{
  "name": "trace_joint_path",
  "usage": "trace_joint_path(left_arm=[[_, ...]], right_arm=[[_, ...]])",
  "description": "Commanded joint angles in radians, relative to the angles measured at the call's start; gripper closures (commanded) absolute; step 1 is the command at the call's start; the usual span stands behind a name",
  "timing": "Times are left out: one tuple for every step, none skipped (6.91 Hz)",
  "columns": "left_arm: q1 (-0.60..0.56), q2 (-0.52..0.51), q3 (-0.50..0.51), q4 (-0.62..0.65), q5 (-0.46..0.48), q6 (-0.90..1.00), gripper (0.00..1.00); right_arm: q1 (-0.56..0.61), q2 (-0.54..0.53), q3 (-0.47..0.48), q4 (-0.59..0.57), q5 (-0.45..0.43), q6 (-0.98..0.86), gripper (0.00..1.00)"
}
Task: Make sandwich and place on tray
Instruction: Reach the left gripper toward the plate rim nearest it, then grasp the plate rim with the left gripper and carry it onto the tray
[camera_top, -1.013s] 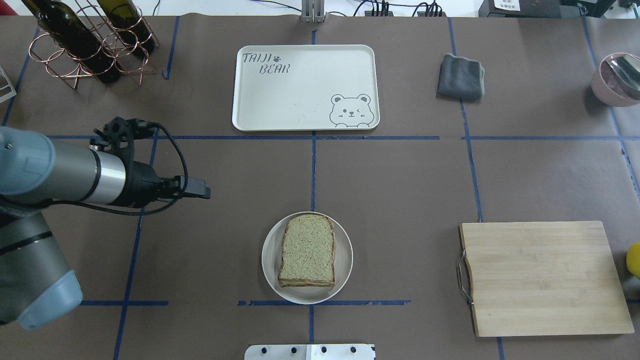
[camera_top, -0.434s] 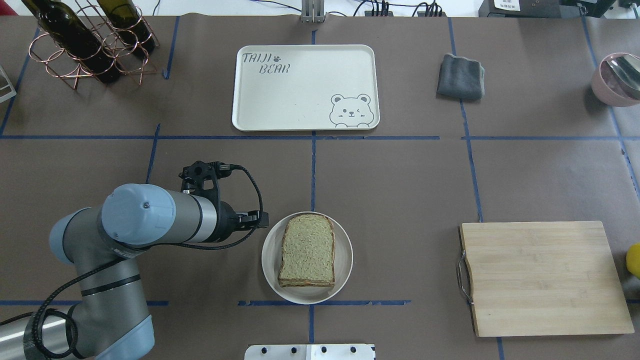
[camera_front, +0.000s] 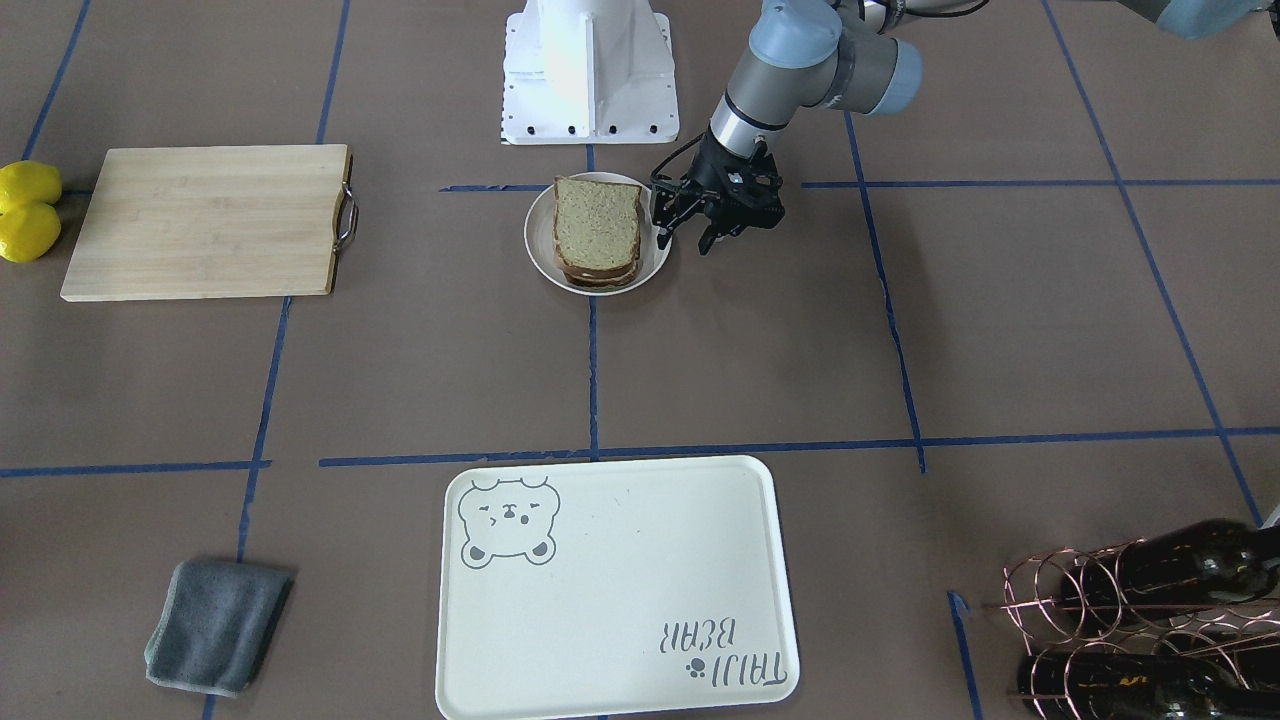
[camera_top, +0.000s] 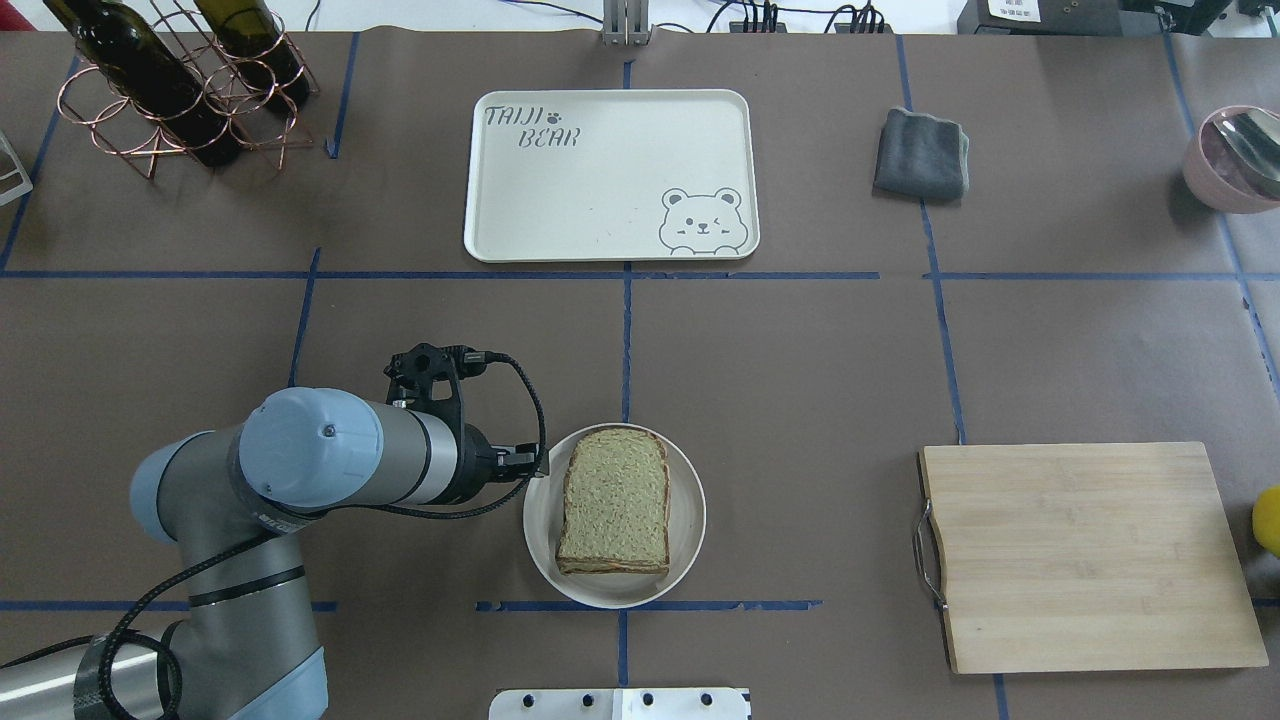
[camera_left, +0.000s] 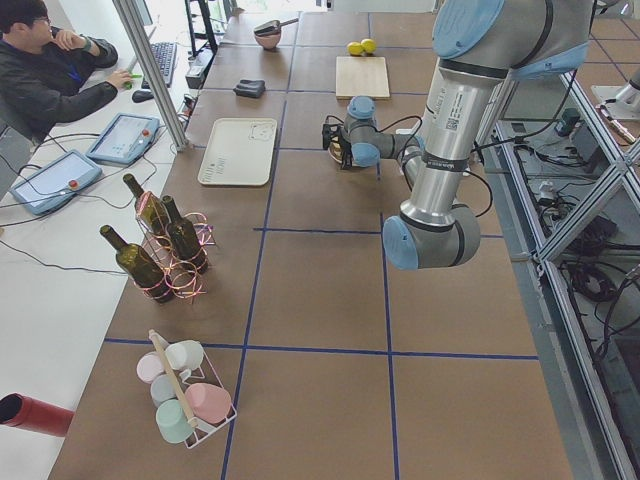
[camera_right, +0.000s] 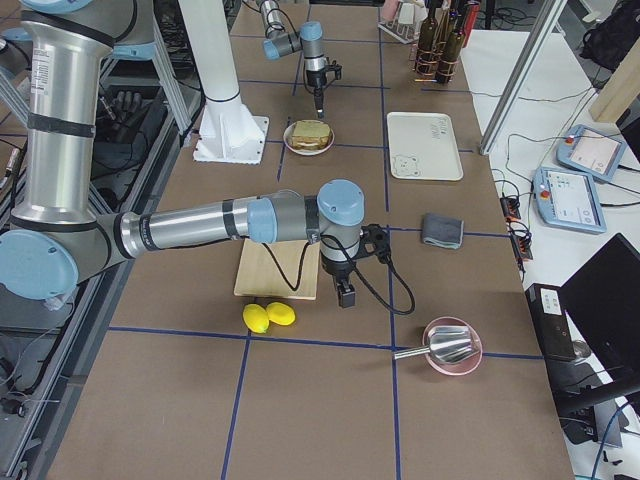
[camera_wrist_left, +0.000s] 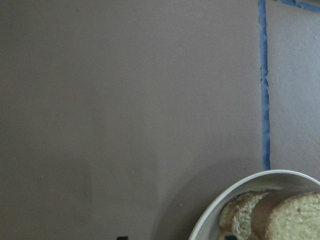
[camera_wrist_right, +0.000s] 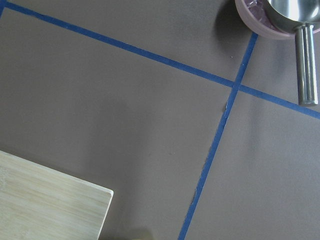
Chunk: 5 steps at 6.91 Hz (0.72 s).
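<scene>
The sandwich (camera_top: 615, 500) sat stacked on the plate (camera_top: 690, 525) by the surface's near edge, not yet on the tray (camera_top: 600, 180). The left gripper (camera_front: 686, 238) hovered alongside, parted and empty.

Speckled tan bread sandwich with dark brown crust (camera_top: 615, 500): slices stacked flat, edges aligned, rounded top toward the far side, on a round white plate (camera_top: 540, 520).
Cream-white rounded-rectangle plastic tray (camera_top: 600, 180): lies flat, grey bear face and "BEAR" lettering, well apart beyond the sandwich.
</scene>
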Motion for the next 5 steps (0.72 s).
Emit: trace_joint_path(left_arm=[[0.038, -0.002, 0.01, -0.001, 0.0, 0.005, 0.41], [0.045, -0.004, 0.013, -0.001, 0.0, 0.005, 0.45], [0.052, -0.008, 0.014, -0.001, 0.0, 0.005, 0.56], [0.053, -0.008, 0.018, -0.001, 0.0, 0.005, 0.69], [0.053, -0.01, 0.027, -0.001, 0.0, 0.006, 0.7]], right_arm=[[0.001, 0.0, 0.002, 0.001, 0.001, 0.0, 0.0], [0.001, 0.0, 0.001, 0.001, 0.0, 0.0, 0.0], [0.001, 0.0, 0.001, 0.001, 0.0, 0.0, 0.0], [0.001, 0.0, 0.001, 0.001, 0.001, 0.0, 0.0], [0.001, 0.0, 0.001, 0.001, 0.001, 0.0, 0.0]])
